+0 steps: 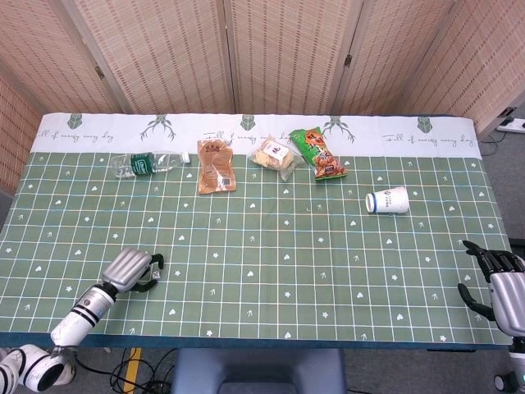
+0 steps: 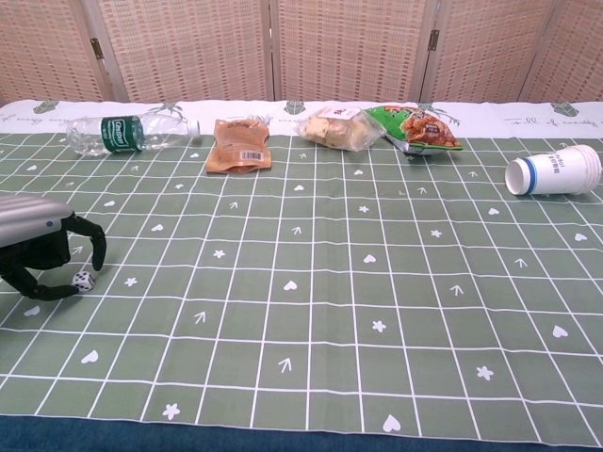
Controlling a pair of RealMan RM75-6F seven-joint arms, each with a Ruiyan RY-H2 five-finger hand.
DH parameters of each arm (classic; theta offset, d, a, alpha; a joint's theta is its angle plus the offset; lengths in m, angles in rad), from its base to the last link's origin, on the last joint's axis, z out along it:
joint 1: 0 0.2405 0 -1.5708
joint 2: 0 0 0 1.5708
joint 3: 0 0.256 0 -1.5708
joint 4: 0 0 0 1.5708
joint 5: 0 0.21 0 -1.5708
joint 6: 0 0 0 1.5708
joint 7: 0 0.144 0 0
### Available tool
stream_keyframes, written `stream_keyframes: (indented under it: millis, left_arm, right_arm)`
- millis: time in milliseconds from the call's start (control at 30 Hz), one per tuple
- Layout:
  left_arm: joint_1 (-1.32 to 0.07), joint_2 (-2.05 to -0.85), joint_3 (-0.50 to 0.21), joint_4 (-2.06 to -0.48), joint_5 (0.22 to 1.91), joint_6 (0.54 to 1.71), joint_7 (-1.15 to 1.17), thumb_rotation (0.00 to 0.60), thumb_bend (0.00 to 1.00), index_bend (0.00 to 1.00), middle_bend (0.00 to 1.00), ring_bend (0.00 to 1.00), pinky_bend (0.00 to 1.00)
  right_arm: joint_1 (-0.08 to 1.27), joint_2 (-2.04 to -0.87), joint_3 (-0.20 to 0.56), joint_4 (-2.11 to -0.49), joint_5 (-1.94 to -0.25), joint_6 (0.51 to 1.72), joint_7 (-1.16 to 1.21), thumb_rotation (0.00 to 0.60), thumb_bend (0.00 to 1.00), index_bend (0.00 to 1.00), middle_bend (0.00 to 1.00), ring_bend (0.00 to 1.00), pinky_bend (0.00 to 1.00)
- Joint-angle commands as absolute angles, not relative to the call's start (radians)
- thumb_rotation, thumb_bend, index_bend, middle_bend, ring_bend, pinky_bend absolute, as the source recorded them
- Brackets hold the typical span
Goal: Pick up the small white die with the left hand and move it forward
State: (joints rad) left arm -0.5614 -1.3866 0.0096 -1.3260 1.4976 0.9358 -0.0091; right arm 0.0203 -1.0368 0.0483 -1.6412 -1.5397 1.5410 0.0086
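The die [image 2: 84, 281] lies on the desk [image 1: 271, 271] at 8 o'clock, near the front edge, framed by the left hand's [image 2: 38, 252] curled fingers [image 2: 94, 243]. The hand is seen cupped low over it; contact cannot be confirmed, so no grip is assumed. Risk: the small die could be nudged out sideways if the fingertips close unevenly. Right hand [image 1: 502, 287] idles at 4 o'clock, fingers apart, empty.

A green tablecloth [image 2: 311, 311] gridded in white lines and dotted with white hearts was seen, with a white band along its far edge. The die [image 2: 84, 281] was white with dark pips. A white paper cup [image 2: 554, 170] was ringed in blue.
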Motion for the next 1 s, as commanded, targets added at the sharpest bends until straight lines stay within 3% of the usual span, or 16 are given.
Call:
stream_keyframes:
  millis: [33,367,700,1000]
  left_arm:
    - [-0.564,-1.392,0.008,-1.321,1.493,0.935,-0.012,0.6,0.34,0.48,1.0,0.89,0.95]
    - [-0.57,-1.404,0.007,-1.306,1.472,0.923,-0.017,0.6,0.34,0.52,1.0,0.89,0.95]
    - [-0.573,-1.411,0.005,-1.3,1.458,0.921,-0.027,0.6,0.46,0.58,1.0,0.89,0.96]
    - [-0.574,-1.394,-0.012,-1.324,1.488,0.979,-0.075,0.6,0.47,0.59,1.0,0.89,0.96]
  right_arm:
    - [0.019,-1.036,0.049,-1.642,-1.538,1.542,0.007,0.6,0.26,0.18,0.3,0.29,0.25]
    - [0.018,-1.037,0.048,-1.645,-1.536,1.539,0.004,0.6,0.26,0.18,0.3,0.29,0.25]
    - [0.015,-1.036,0.048,-1.648,-1.537,1.543,0.001,0.6,0.26,0.18,0.3,0.29,0.25]
    - [0.016,-1.04,0.049,-1.64,-1.538,1.543,0.01,0.6,0.26,0.18,0.3,0.29,0.25]
